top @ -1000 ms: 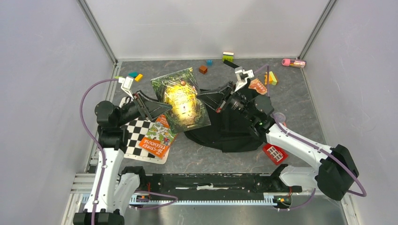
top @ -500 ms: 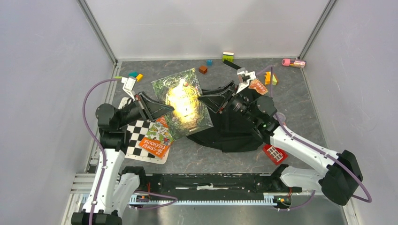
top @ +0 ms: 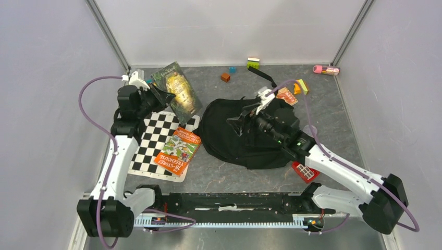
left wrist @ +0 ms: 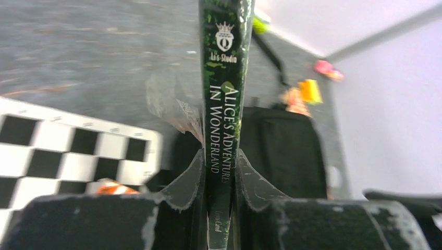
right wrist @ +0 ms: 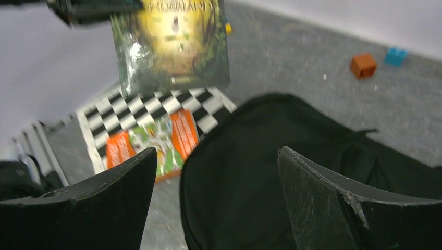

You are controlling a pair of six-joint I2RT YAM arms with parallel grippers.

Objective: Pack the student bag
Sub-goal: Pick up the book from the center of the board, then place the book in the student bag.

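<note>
One student bag [top: 223, 136] | one orange book [top: 176, 153] | left jaws grasping one green book [top: 177, 89] | right jaws released

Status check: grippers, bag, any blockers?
Left gripper jaws shut on the Alice book, raised at far left. Right gripper jaws open above the student bag. Bag slumped mid-table, book not in. Chessboard and orange book lie left of it.

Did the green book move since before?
Yes. The book went left and toward the far wall, off the bag, and now hangs over the chessboard's far edge, clamped in the left gripper.
</note>
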